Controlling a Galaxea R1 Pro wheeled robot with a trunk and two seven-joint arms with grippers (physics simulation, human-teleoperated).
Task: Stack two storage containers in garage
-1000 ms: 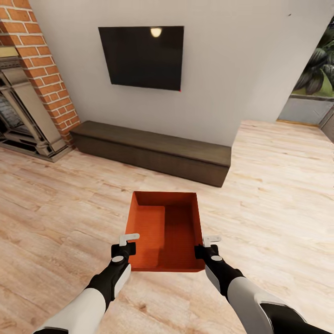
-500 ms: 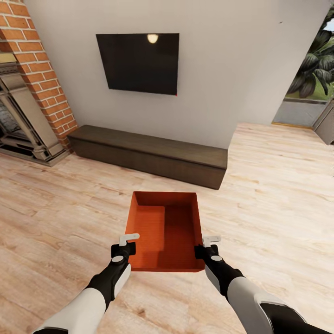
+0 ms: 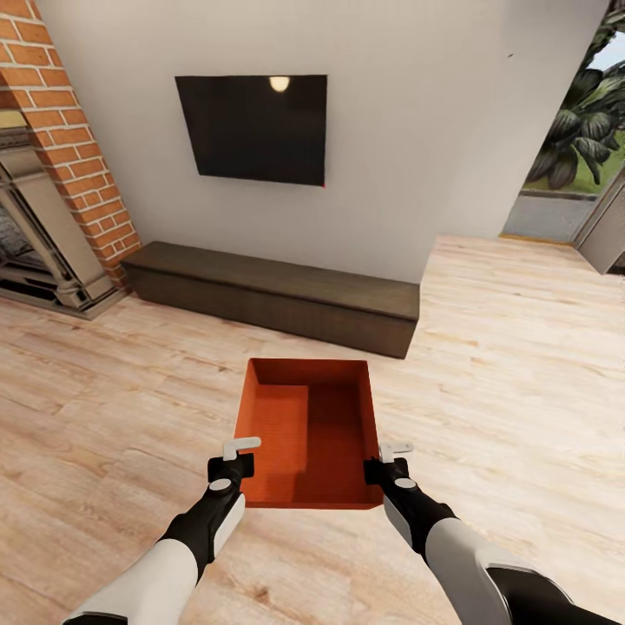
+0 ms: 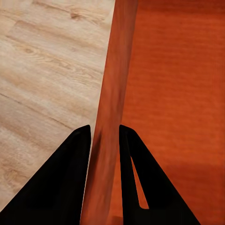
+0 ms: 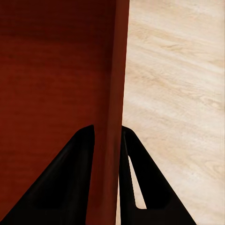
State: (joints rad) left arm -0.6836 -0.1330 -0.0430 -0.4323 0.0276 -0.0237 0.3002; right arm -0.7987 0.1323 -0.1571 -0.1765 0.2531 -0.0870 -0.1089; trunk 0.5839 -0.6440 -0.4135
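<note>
An orange-red storage container (image 3: 308, 434) is carried above the living room's wood plank floor (image 3: 521, 365), its side walls pinched between the closed fingers of the left gripper (image 3: 236, 460) and right gripper (image 3: 387, 462), facing a wall-mounted TV (image 3: 252, 128).

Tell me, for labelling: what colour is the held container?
Orange-red, plain; the storage container shows best in the head view.

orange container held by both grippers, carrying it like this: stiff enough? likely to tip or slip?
The storage container probably behaves stiff: its walls look straight where the left gripper and right gripper pinch opposite sides. It sits level and appears empty, so likely light. The thin smooth walls might slip if jolted.
</note>
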